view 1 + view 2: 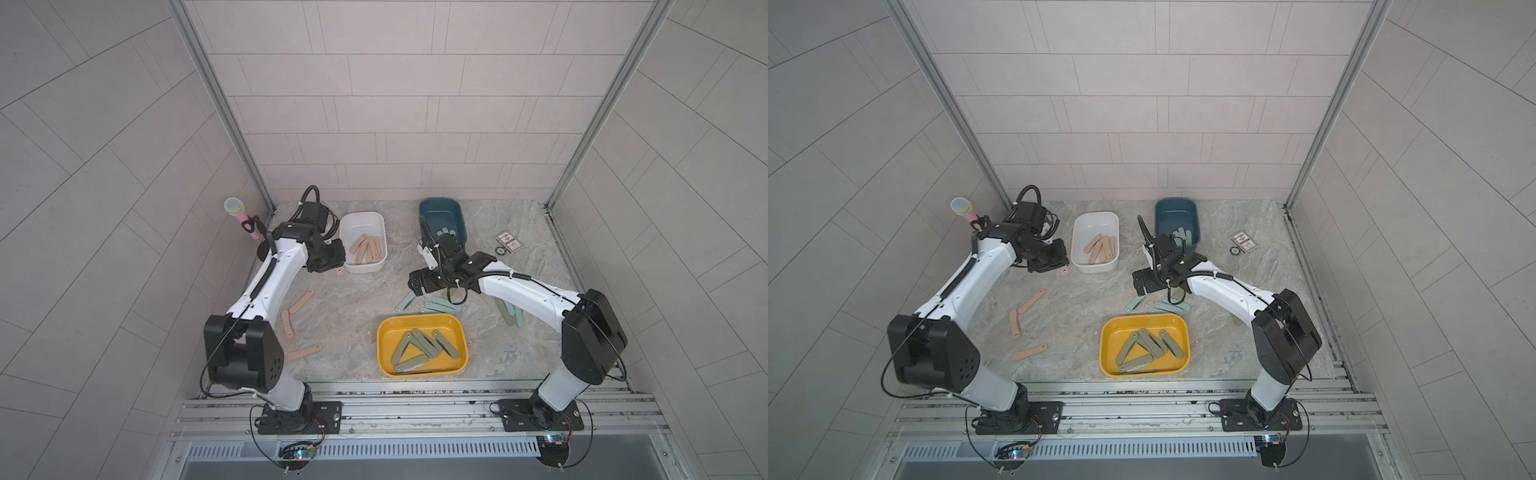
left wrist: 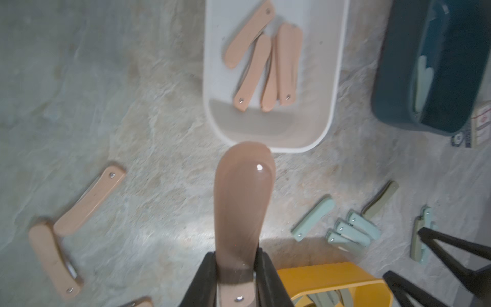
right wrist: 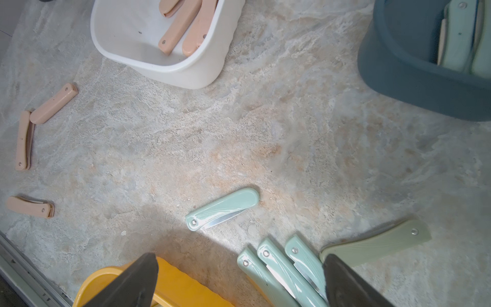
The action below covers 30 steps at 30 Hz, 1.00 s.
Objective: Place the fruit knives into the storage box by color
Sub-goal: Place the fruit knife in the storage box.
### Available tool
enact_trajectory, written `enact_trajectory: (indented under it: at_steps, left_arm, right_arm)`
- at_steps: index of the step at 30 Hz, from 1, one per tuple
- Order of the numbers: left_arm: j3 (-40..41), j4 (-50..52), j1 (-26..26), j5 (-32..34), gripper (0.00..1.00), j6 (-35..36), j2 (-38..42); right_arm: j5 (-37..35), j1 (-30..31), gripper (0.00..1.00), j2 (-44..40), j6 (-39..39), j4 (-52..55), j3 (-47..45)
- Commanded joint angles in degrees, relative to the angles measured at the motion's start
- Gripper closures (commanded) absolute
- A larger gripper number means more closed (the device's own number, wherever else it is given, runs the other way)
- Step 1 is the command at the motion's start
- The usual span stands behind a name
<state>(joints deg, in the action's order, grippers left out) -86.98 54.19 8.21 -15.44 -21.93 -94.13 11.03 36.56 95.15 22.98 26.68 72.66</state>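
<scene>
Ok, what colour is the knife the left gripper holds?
Peach-pink; the knife in the left gripper shows best in the left wrist view.

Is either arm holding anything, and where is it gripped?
The left jaws clamp a pink knife near its riveted end; the right jaws are open and empty.

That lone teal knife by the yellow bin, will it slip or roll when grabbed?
The teal knife looks glossy, so it may slip. It lies flat, so pushed it likely slides, not rolls. Its blade edge shows, so it might swing open.
</scene>
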Motion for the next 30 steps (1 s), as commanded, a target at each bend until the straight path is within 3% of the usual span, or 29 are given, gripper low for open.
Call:
enact_trajectory:
  at_steps: [1,8,13,17,20,23,30]
  left_arm:
    - [-8.94,4.03,1.95,0.17,0.87,2.34,-9.22]
    - [-25.14,8.91,3.29,4.61,0.83,6.48,-25.61]
    - [-29.55,9.79,3.60,4.94,0.77,6.28,-32.01]
    - [-30.24,10.22,3.74,5.94,0.40,6.58,-31.13]
    - [-26.28,9.83,3.69,8.29,0.24,6.45,-26.16]
    - [-14.66,5.60,3.05,11.48,0.13,5.72,-16.72]
    - [4.78,2.72,-4.08,17.84,0.07,3.43,-4.08]
  right_arm:
    - [2.48,-0.46,0.00,0.54,0.21,-1.46,1.16]
    - [4.29,-2.87,0.00,0.53,1.59,-5.19,-0.55]
    - [3.89,-3.16,0.00,1.32,1.27,-4.27,0.20]
    - [4.61,-3.07,0.00,1.84,1.45,-4.03,0.46]
    - [4.62,-2.82,0.00,1.50,1.38,-3.74,1.19]
    - [3.39,-1.90,0.00,0.30,0.41,-4.01,1.61]
    - [2.21,0.53,0.00,-2.97,0.15,-6.84,-1.87]
